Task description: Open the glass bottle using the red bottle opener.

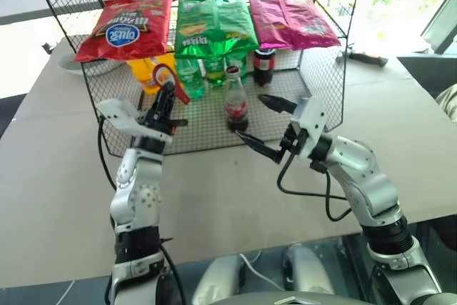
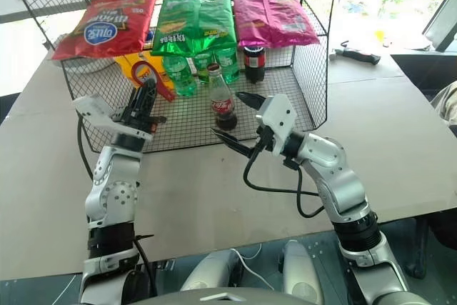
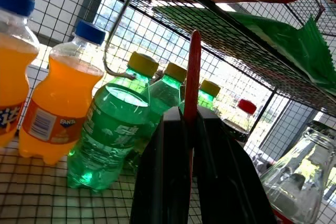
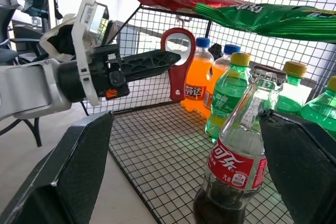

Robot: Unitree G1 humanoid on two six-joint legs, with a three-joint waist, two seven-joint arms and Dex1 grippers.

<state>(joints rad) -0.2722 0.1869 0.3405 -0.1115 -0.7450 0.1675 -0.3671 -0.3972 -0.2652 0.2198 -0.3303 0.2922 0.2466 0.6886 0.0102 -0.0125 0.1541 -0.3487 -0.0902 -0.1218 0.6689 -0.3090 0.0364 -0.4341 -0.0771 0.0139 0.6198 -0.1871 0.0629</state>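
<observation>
Clamping the red bottle opener (image 4: 177, 61) by its ring end, ring up, the left gripper (image 1: 166, 105) is sitting left of the upright glass bottle (image 1: 235, 99), which is standing just beyond the right gripper's (image 1: 265, 125) wide-open fingers

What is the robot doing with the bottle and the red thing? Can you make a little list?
glass bottle: stands upright on the wire shelf floor, red cap on
red bottle opener: held up in the air, ring end on top, left of the bottle
left end effector: shut on the red bottle opener's ring end
right end effector: open, fingers just short of the glass bottle, not squeezing it
behind the bottle: green bottles, orange bottles
on top of the shelf: chip bags
</observation>
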